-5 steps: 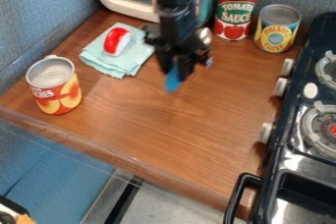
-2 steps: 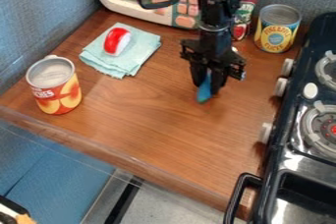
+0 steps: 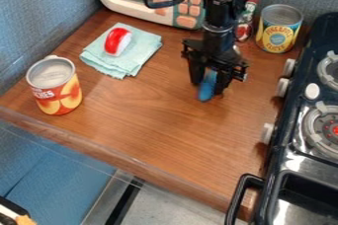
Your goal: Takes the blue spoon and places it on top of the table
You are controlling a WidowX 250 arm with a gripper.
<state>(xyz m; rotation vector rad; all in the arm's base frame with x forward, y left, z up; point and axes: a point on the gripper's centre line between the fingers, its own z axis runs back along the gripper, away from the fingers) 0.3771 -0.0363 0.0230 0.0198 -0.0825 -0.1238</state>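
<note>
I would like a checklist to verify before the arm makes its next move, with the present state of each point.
1. Blue spoon at the claw: ok.
2. Claw above the wooden table, not the stove: ok.
3. Spoon resting on the table: cannot tell.
4. Spoon released: cannot tell.
5. Spoon apart from the folded cloth: ok.
6. Red can in full view: not ok, the arm partly covers it.

Toy [image 3: 117,41] on cloth [image 3: 135,60]; microwv [image 3: 137,12] behind, stove [image 3: 288,142] R, a can [image 3: 55,87] front-L.
</note>
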